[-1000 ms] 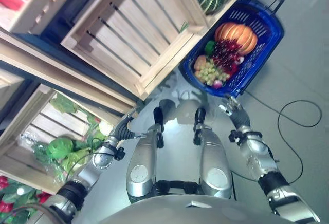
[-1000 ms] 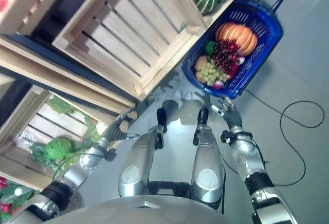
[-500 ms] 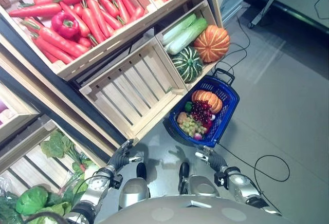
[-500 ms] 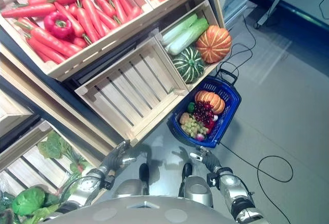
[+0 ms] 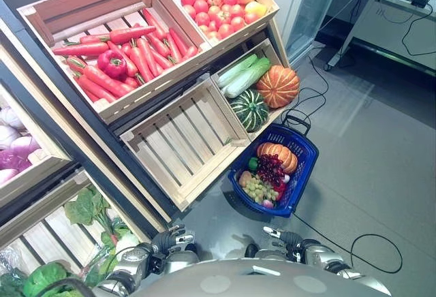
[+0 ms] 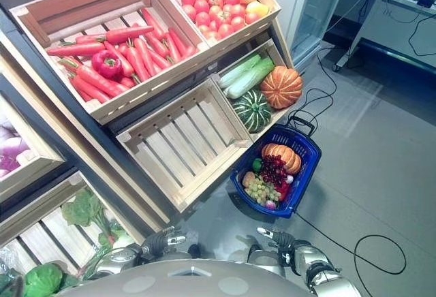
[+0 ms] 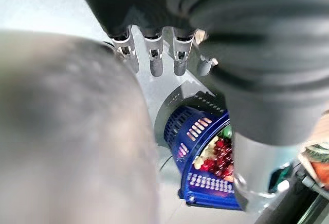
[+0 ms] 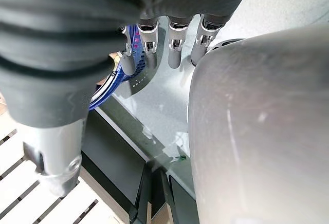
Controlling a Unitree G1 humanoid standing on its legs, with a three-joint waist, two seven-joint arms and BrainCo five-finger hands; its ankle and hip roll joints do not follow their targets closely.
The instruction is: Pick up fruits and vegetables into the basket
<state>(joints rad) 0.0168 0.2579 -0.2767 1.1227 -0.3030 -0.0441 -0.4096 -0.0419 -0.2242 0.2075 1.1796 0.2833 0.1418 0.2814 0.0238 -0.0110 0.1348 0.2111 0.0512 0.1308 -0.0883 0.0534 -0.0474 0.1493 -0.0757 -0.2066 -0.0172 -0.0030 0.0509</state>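
A blue basket point(image 5: 304, 167) stands on the grey floor beside the lowest crates. It holds an orange pumpkin point(image 5: 276, 155), red grapes point(image 5: 270, 172) and green grapes point(image 5: 256, 188). My left hand point(image 5: 170, 240) hangs low at the bottom edge with straight fingers point(image 7: 154, 59) that hold nothing. My right hand point(image 5: 283, 238) hangs on the other side, short of the basket, its fingers point(image 8: 175, 49) also straight and holding nothing. Past both hands the basket point(image 7: 205, 193) shows on the floor, blue behind the right fingers point(image 8: 110, 88).
Tilted wooden crates hold carrots point(image 5: 136, 55) with a red pepper point(image 5: 112, 64), tomatoes point(image 5: 218, 7), an orange pumpkin point(image 5: 277, 86) with a striped green squash point(image 5: 249, 109), and leafy greens point(image 5: 88, 212). One crate point(image 5: 184, 140) is bare. A glass-door cabinet point(image 5: 310, 4) stands at the back.
The camera has tilted up, so the upper crates have come into view and the basket looks smaller. Both hands stay hanging, now at the bottom edge.
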